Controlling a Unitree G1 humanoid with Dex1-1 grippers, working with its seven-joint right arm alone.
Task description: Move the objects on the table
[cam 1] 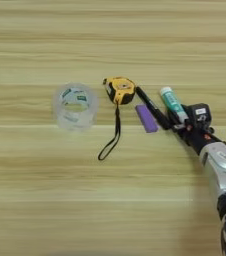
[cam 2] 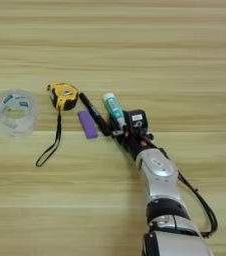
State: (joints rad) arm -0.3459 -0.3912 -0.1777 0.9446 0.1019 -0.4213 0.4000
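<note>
Left eye view: silver forearm [cam 1: 225,165] enters from the lower right; the end effector [cam 1: 177,122] sits at the near ends of the black marker pen [cam 1: 150,106] and white-teal glue stick [cam 1: 172,102]; whether its fingers are apart cannot be told. Centre: purple piece [cam 1: 146,118], tape measure [cam 1: 120,90] with strap; clear tape roll [cam 1: 75,106] further left.

Right eye view: same row on the counter [cam 2: 113,40], shifted toward the left of the frame, tape roll near the left edge.

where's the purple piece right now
The small purple piece lies flat on the table right of centre, between the tape measure's strap and the black marker pen, just left of the gripper.
</note>
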